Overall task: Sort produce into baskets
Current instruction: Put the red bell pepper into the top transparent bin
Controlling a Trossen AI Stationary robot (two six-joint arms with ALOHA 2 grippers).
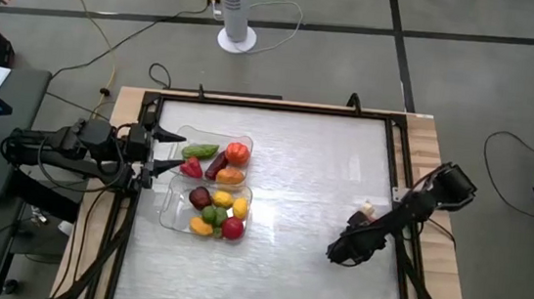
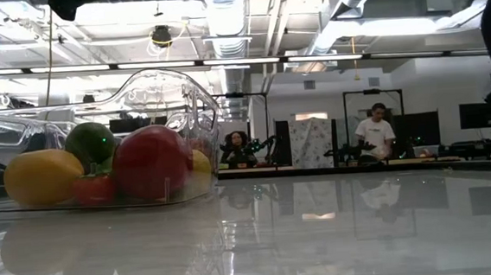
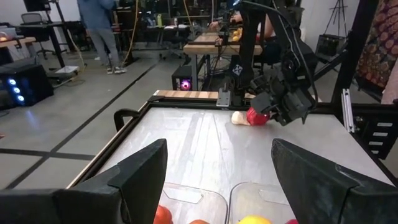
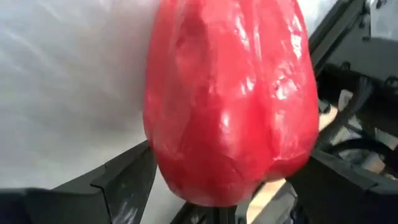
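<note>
Two clear trays lie side by side at the table's left, the far tray (image 1: 190, 134) and the near tray (image 1: 170, 214). Each holds several toy pieces, red, yellow, orange, green and dark purple. The near tray also shows in the low view (image 2: 164, 91). My left gripper (image 1: 166, 153) is open and empty, level at the trays' left edge. My right gripper (image 1: 341, 253) is at the table's right, shut on a red pepper (image 4: 230, 99). The pepper also shows in the left wrist view (image 3: 257, 116). A whitish piece (image 1: 366, 210) lies on the table beside my right arm. My right gripper pinches the red pepper between its two fingers, one finger (image 4: 124, 180) on each side of the pepper's end nearest the wrist (image 4: 171, 165). The fingers slant down from the table's right. The gripper hides the pepper from above, and I cannot tell whether it is clear of the table.
A dark frame rail (image 1: 271, 107) runs around the tabletop. Bare tabletop (image 1: 304, 173) lies between the trays and my right arm. People stand at benches in the room beyond (image 2: 375, 133). A fan base (image 1: 236, 39) stands on the floor behind the table.
</note>
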